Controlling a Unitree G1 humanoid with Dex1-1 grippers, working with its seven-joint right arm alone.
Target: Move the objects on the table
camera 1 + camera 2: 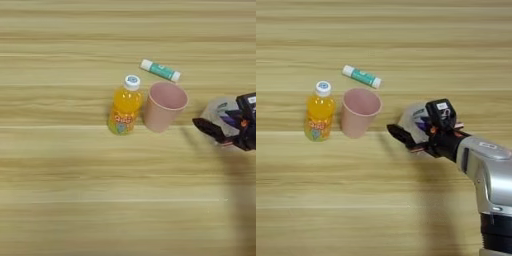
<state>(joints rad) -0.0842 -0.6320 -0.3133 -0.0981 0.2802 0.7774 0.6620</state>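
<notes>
Toward the left of the group on the light wooden desk (pixel 384 215), a small orange-juice bottle (pixel 319 113) stands upright, white cap on top and colourful label low on its body. Just beside it at its 3 o'clock, touching or very nearly so, stands a pink plastic cup (pixel 359 118), upright with its open mouth facing up and showing nothing inside. At about 12 o'clock from the cup, a little apart from its rim, a small green-and-white tube (pixel 361 76) lies flat on its side, its long axis slanting from upper left down to lower right. Further right, at the cup's 3 o'clock and clearly apart from it, a clear tape roll (pixel 412 118) sits on the desk, largely covered by the black pincer (pixel 417 130) that reaches over it. One black finger (pixel 402 136) points out toward 9 o'clock along the near side of the roll, while the other black part with a white patch (pixel 441 114) stands at the roll's far right side, so the two fingers are wide open above the roll; whether they press on it or hold it I cannot tell. Behind the pincer, the silver forearm (pixel 488 170) runs off toward 5 o'clock and leaves at the bottom right corner, casting a soft shadow on the planks beneath.
</notes>
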